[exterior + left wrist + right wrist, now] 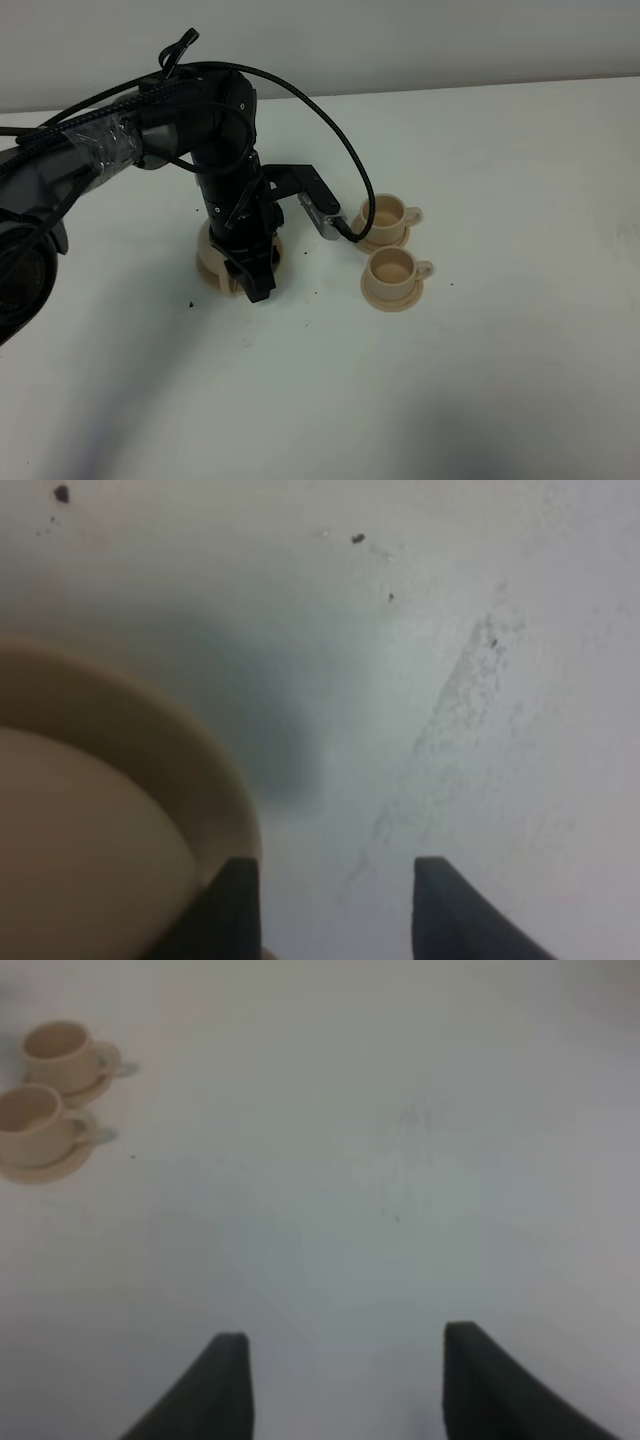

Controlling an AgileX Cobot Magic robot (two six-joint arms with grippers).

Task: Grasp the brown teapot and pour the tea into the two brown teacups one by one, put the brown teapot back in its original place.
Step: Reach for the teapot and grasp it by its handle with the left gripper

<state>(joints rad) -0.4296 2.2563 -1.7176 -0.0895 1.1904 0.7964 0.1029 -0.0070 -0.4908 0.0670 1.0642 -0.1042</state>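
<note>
I am holding my left gripper (255, 283), jaws spread and empty, at the near edge of the wide saucer (210, 262) carrying the brown teapot (80, 860), left of the far teacup (388, 212) and near teacup (392, 268). I am judging the handle should sit squarely between my fingers (235, 910) before closing.

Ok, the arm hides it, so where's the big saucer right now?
High view, left of centre: the big saucer lies under the left pincer, left of the two teacups.
</note>
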